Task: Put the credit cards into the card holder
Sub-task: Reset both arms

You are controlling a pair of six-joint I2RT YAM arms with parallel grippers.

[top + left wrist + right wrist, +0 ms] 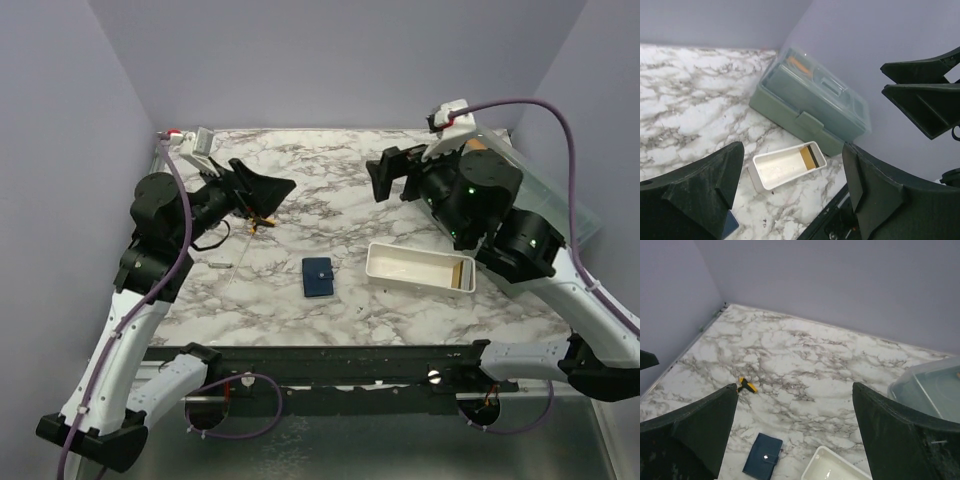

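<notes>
Toward the bottom centre of the overhead frame, closest to the arm bases, we find the card holder [318, 277], a small navy wallet lying flat and folded shut on the marble table [250, 300], its pale snap dot facing up. Just to its right sits a white tray [400, 262], and at the tray's right end rests a golden-tan card [462, 272]. From the left wrist it shows a dark stripe, and its long side seems to run across the tray's width. We cannot pick out a second, paler card anywhere.

Further up the frame, a tiny yellow-and-black object [262, 222] lies on the marble. Above it the left gripper [792, 147] hangs with its fingers spread wide and nothing between them. The right gripper [795, 386] is likewise released and empty, upper right of centre. The card lies down and to the right of it, so we judge the right arm much the nearer for reaching it. A grey-green box [810, 107] stands at the far right edge.
</notes>
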